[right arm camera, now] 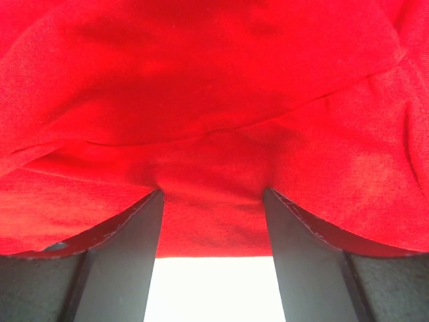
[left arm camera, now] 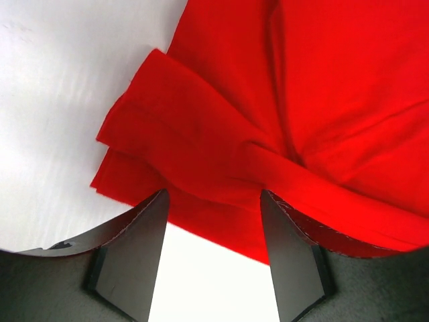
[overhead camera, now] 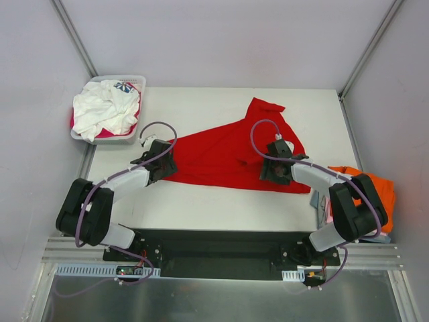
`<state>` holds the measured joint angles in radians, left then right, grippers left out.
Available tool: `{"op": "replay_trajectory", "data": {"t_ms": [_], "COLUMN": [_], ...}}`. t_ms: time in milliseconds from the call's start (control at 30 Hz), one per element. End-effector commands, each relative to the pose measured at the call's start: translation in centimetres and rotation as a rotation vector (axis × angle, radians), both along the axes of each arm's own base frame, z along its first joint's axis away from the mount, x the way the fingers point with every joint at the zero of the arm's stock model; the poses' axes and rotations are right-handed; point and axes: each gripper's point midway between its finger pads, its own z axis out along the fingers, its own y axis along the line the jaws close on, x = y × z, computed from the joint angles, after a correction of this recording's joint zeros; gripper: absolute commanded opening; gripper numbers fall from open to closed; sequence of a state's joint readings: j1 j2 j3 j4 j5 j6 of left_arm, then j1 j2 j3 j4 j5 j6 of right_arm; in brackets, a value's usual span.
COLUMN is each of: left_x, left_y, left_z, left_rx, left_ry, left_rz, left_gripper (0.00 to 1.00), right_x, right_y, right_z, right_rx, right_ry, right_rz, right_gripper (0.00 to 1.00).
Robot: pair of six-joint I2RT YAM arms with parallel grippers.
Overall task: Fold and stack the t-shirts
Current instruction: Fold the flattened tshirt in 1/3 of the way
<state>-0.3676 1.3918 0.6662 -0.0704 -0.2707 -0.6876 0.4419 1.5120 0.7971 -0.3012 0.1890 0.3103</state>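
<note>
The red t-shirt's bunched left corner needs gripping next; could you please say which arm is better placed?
Left, probably. The left gripper hangs open with that corner of the red t-shirt just ahead of its fingers; the right gripper sits over the shirt's opposite edge.

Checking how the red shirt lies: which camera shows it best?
The top view: it shows almost the whole red shirt spread across the table. The left wrist view shows only one folded corner, the right wrist view only a close patch of red cloth.

A robot lab cell: pale panels [overhead camera: 221, 40] and metal frame posts [overhead camera: 72, 37] wall in the white tabletop [overhead camera: 208, 211]; left arm [overhead camera: 124, 180] and right arm [overhead camera: 315, 176] stand at its near edge.
</note>
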Motion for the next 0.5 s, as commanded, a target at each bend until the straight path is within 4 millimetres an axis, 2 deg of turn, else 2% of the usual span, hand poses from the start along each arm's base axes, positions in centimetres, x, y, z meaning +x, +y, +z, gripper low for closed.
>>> {"op": "replay_trajectory", "data": {"t_ms": [0, 200, 300, 467], "left_x": [0.1, -2.0, -2.6, -3.8], "left_y": [-0.2, 0.6, 0.7, 1.0], "left_z": [-1.8, -3.8, -4.0, -4.0], "left_rx": [0.026, 0.026, 0.014, 0.001], "left_ry": [0.050, 0.099, 0.106, 0.103], "left_rz": [-0.001, 0.038, 0.045, 0.054], "left_gripper": [0.57, 0.57, 0.57, 0.57], "right_x": [-0.3, -0.6, -0.5, 1.3], "right_y": [0.4, 0.1, 0.0, -0.4], "right_z": [0.0, -0.4, -0.3, 3.0], "right_rx": [0.020, 0.011, 0.007, -0.020], "right_ry": [0.026, 0.030, 0.024, -0.075], "right_rz": [0.002, -0.002, -0.008, -0.005], "right_gripper": [0.65, 0.65, 0.65, 0.66]}}
